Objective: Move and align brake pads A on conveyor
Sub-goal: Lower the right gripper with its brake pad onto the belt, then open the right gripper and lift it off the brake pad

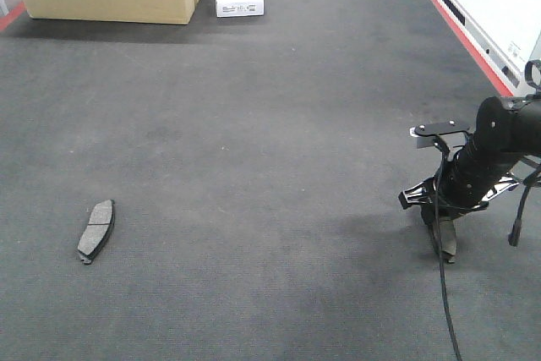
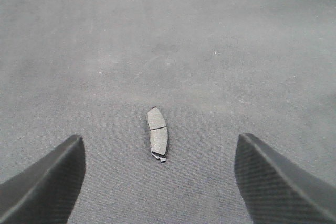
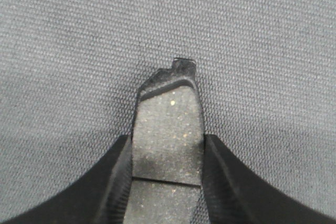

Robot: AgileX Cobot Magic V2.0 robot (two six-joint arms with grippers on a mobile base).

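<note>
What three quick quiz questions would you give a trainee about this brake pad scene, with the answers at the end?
1. True or false: the right gripper is shut on a brake pad.
2. The loose brake pad lies on: A) the conveyor; B) a cardboard box; C) a steel tabletop.
3. Fill in: held up off to the side of the loose brake pad, the left gripper is ____ (open or shut).

Key: 1 true; 2 A; 3 open.
</note>
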